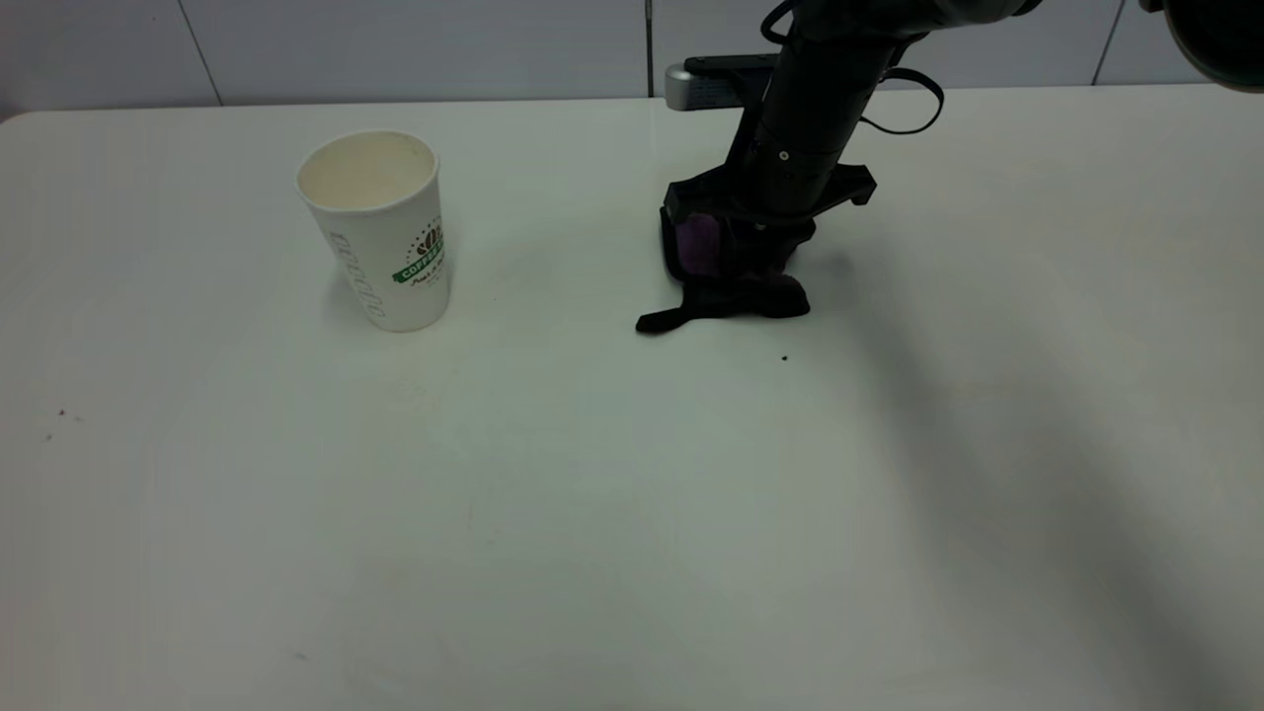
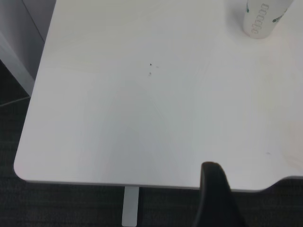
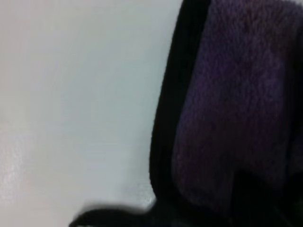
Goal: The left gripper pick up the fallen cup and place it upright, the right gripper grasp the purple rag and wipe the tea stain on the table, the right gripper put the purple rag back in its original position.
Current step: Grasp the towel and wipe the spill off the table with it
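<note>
The white paper cup with a green coffee logo stands upright at the table's back left; it also shows in the left wrist view. The purple rag lies bunched on the table right of centre. My right gripper points down onto it and is shut on the rag, whose purple pile fills the right part of the right wrist view. No tea stain shows around the rag. My left gripper is outside the exterior view, parked over the table's edge far from the cup.
The white table has a small dark speck just in front of the rag and faint specks at the far left. The grey bar at the back is part of the right arm's wrist.
</note>
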